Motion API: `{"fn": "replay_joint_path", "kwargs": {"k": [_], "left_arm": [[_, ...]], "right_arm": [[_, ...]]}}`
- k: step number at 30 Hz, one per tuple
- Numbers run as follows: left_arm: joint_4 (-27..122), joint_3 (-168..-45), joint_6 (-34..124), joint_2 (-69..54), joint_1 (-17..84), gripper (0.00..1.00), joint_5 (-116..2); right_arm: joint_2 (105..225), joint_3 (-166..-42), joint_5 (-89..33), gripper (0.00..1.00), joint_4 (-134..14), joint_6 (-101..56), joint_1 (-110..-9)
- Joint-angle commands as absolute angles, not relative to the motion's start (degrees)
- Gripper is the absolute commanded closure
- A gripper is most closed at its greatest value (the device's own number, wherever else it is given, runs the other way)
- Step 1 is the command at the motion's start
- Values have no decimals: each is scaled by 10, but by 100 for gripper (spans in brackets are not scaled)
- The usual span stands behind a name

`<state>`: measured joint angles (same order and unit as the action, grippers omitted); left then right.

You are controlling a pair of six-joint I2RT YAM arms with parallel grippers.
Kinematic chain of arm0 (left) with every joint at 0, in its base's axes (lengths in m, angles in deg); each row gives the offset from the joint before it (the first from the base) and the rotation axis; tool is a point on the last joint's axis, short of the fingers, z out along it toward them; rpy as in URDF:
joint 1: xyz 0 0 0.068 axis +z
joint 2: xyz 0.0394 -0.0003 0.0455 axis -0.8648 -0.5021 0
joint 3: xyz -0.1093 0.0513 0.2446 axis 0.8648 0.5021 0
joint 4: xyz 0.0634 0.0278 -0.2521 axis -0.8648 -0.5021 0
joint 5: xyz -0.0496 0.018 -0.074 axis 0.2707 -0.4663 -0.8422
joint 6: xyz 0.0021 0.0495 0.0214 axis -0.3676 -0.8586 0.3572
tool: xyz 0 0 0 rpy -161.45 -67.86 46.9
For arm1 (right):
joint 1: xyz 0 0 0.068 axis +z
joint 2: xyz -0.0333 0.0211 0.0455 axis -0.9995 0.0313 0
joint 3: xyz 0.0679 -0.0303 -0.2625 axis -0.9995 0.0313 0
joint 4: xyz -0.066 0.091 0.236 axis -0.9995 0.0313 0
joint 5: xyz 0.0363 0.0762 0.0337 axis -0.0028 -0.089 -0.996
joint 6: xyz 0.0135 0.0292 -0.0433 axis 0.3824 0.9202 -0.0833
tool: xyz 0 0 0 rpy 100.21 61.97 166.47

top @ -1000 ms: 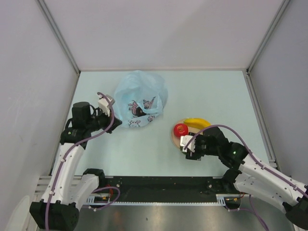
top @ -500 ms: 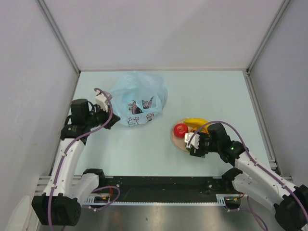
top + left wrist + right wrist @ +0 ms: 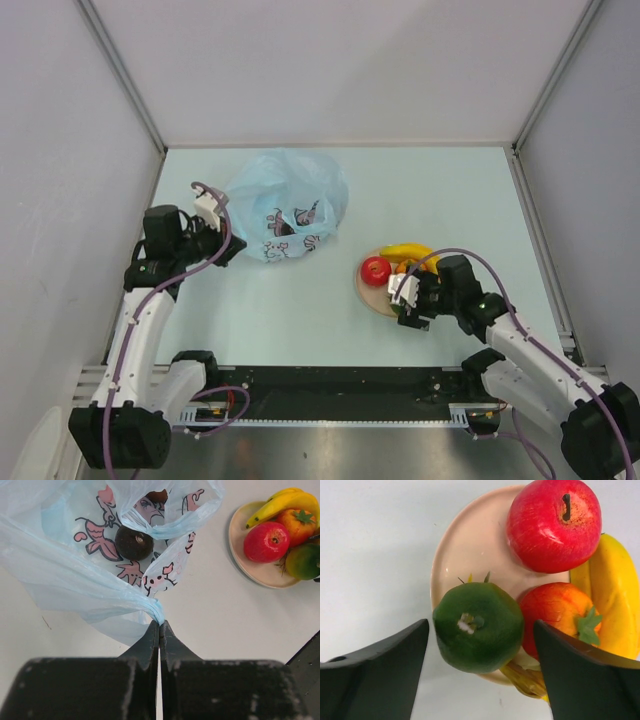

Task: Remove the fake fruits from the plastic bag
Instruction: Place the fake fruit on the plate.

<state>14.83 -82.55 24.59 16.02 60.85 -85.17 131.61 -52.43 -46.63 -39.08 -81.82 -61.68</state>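
On your left, the left gripper [image 3: 159,625] has its fingers pressed together on a bunched fold at the near edge of the plastic bag [image 3: 65,580]. The bag fans out away from the fingertips over the table [image 3: 300,310]. Its mouth faces the plate, and the dark purple fruit [image 3: 134,542] lies inside it, well beyond the pinch.

To the right, the plate [image 3: 465,545] holds the red apple [image 3: 552,525], the orange fruit [image 3: 555,612] and the banana [image 3: 615,595] along its far side.

Your right gripper [image 3: 481,625] is spread wide over the plate's near rim and holds nothing. The green fruit [image 3: 485,635] sits on that rim between the two fingers, with a thin gap on each side.
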Motion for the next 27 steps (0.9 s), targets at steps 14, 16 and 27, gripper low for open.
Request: {"fn": "replay_joint_path", "kwargs": {"k": [14, 16, 27], "left_arm": [[170, -815, 261, 179, 622, 100, -873], [172, -816, 261, 179, 622, 100, -874], [171, -820, 264, 182, 628, 100, -874]], "right_arm": [[1234, -599, -476, 5, -347, -637, -615], [1266, -600, -465, 24, -358, -622, -611], [1345, -602, -454, 79, -336, -630, -613]]}}
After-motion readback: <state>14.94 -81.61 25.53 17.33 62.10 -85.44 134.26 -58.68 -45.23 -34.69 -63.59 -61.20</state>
